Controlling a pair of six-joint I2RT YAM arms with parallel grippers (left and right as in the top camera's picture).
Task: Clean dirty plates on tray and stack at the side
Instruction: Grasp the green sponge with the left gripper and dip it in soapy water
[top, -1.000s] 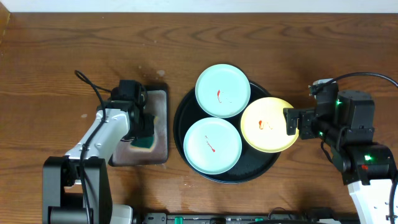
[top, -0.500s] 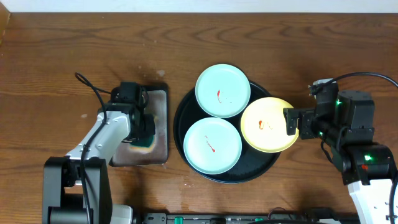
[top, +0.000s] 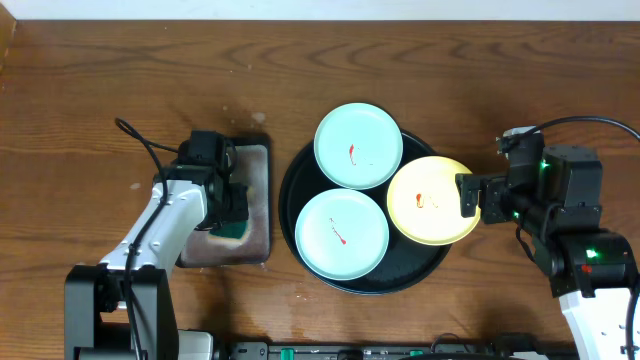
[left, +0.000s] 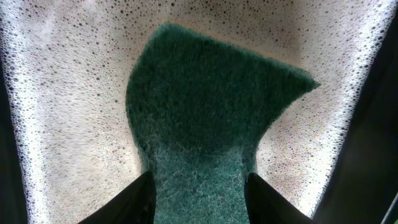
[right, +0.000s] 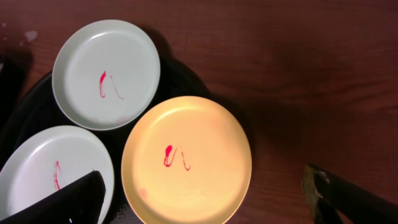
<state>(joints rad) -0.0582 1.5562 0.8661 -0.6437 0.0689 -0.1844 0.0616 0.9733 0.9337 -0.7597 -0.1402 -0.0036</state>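
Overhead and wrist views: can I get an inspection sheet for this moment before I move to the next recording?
Surface: brown wooden table, a few pale specks near the small tray.
Job's things: black tray holds the far mint plate, near mint plate and yellow plate, which overhangs its right rim; all carry red smears.
Also for the job: small tray, with foam under the sponge.
Grippers: left gripper fingers pinch a green sponge over the small tray; right gripper open beside the yellow plate.
Cables: left cable and right cable, both black, away from the plates.
Surroundings: pale strip beyond the table's far edge.
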